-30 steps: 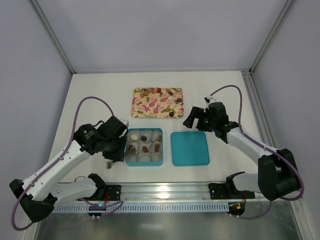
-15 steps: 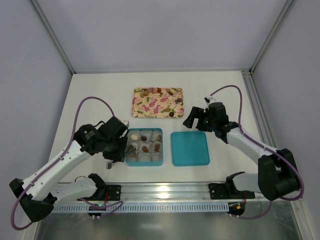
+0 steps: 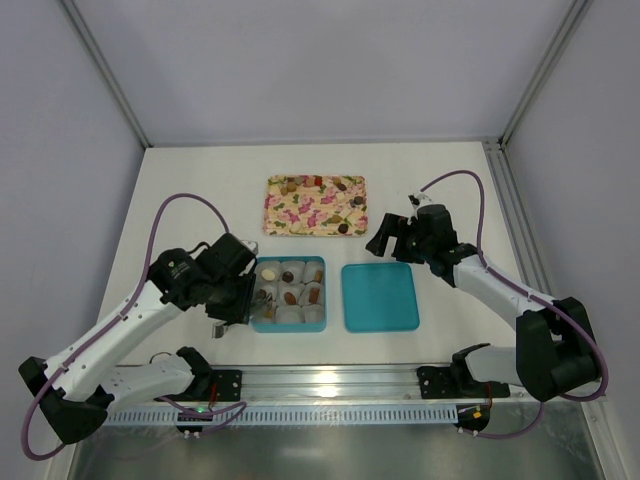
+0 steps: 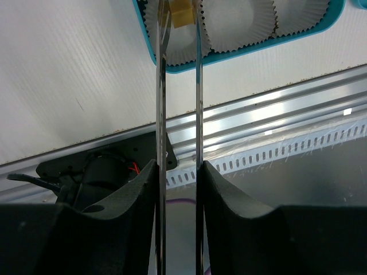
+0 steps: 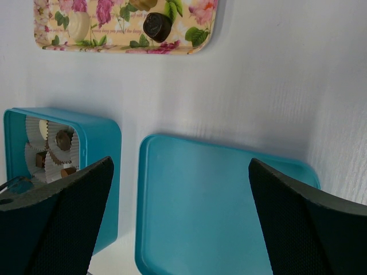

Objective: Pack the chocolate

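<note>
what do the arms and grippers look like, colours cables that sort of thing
The left arm and right arm have white links with black joints, and a purple cable loops along each. The left gripper has two long, thin metal blades set on black mounts. The right gripper has broad black fingers with a fine mesh texture.

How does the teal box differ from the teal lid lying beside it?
The teal box holds paper cups, several with chocolates in them; the teal lid holds nothing. The box has taller walls; the lid is shallow. Both are teal, rounded squares lying open side up on the table.
</note>
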`<state>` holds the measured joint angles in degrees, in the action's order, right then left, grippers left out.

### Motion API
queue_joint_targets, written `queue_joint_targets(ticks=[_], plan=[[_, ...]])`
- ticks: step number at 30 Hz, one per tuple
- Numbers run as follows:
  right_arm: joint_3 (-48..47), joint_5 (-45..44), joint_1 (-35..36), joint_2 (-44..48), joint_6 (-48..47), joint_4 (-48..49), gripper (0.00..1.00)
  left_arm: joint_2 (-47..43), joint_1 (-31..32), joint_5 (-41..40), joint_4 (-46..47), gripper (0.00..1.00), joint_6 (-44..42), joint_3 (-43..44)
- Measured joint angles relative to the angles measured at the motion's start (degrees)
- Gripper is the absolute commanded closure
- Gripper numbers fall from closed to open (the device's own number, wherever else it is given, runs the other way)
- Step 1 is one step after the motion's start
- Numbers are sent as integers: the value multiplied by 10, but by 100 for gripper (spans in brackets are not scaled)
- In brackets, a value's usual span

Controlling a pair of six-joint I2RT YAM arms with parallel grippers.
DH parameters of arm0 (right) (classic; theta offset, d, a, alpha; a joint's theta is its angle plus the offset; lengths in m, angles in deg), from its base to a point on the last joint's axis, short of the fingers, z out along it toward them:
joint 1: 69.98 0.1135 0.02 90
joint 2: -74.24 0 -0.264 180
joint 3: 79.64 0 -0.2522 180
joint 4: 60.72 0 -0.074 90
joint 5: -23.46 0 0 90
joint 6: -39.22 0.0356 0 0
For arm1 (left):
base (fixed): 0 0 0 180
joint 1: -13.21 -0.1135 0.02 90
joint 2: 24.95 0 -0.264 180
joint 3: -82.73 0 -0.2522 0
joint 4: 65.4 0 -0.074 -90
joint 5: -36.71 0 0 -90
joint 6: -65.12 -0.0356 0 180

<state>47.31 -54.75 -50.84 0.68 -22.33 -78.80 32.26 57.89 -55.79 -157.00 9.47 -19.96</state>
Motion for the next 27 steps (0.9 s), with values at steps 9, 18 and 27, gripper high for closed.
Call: queue_joint_targets(ticks=[9,18,27], plan=[[0,0,0,0,0,0,0,0,0,0,0,65,0,0],[0,0,0,0,0,0,0,2,1,0,-2,65,0,31],[-1,0,0,0,-1,-5,0,50,2,-10,-2,66,-1,148]])
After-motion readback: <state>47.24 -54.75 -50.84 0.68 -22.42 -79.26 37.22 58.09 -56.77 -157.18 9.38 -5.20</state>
